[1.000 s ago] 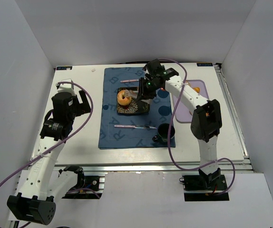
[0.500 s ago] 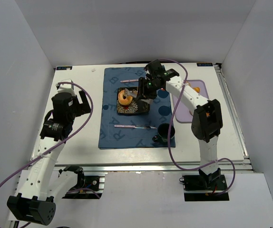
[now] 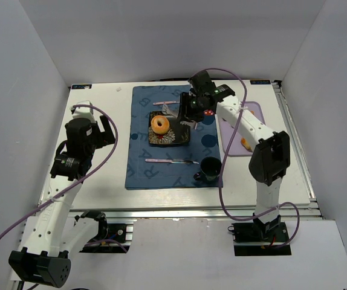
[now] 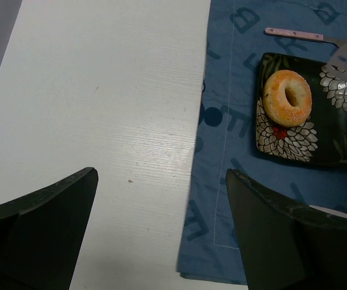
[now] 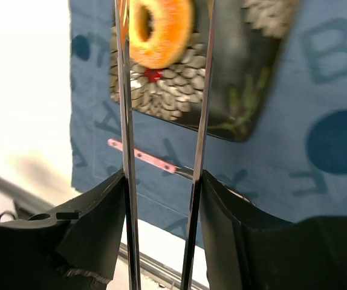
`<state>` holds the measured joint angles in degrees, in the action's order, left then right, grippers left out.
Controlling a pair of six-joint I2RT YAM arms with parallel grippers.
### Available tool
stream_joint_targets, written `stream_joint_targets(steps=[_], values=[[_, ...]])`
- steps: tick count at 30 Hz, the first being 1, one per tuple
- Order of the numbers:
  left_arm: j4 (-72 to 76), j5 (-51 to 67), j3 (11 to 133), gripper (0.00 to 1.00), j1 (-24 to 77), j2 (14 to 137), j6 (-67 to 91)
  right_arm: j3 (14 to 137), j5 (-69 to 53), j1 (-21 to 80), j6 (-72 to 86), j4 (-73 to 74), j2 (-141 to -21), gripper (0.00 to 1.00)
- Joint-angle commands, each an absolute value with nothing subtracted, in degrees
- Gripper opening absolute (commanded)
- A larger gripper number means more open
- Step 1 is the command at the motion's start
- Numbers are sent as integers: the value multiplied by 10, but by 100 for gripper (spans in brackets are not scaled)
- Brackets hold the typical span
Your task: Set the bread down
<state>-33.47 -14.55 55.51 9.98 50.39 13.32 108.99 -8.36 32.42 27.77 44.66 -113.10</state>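
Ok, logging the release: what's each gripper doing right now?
Left gripper: open, empty.
Right gripper: open, empty; the bread lies on the plate.

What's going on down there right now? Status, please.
Left gripper open, idle off the mat. Right gripper open, above plate. Bread lying on plate. Nothing blocking.

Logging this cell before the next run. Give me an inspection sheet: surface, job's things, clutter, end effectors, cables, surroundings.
Surface: white table, blue mat on it.
Job's things: bread lies flat on the dark plate.
Clutter: mug, pink-handled fork, second pink utensil on the mat; purple tray at right.
End effectors: right end effector open over the plate, clear of the bread; left end effector open.
Cables: purple cable loops on each arm.
Surroundings: white walls.
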Motion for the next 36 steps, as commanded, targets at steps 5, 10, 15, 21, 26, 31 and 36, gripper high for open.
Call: stream_joint_targets(steps=[5, 10, 15, 21, 26, 31, 36], values=[[-346, -148, 551, 98, 103, 485, 133, 1067, 62, 238, 342, 530, -1002, 54], [-344, -147, 549, 98, 103, 485, 133, 971, 25, 118, 349, 526, -916, 56], [-337, -141, 549, 98, 103, 489, 133, 931, 5, 41, 340, 537, -904, 57], [-338, -141, 548, 98, 103, 489, 130, 896, -40, 6, 361, 497, -923, 60], [-343, -145, 551, 98, 103, 490, 129, 914, -33, 6, 365, 491, -972, 60], [-345, -149, 552, 98, 103, 492, 127, 929, -25, 7, 361, 490, -1009, 60], [-346, -152, 554, 98, 103, 497, 126, 925, -19, -3, 359, 471, -1028, 60]])
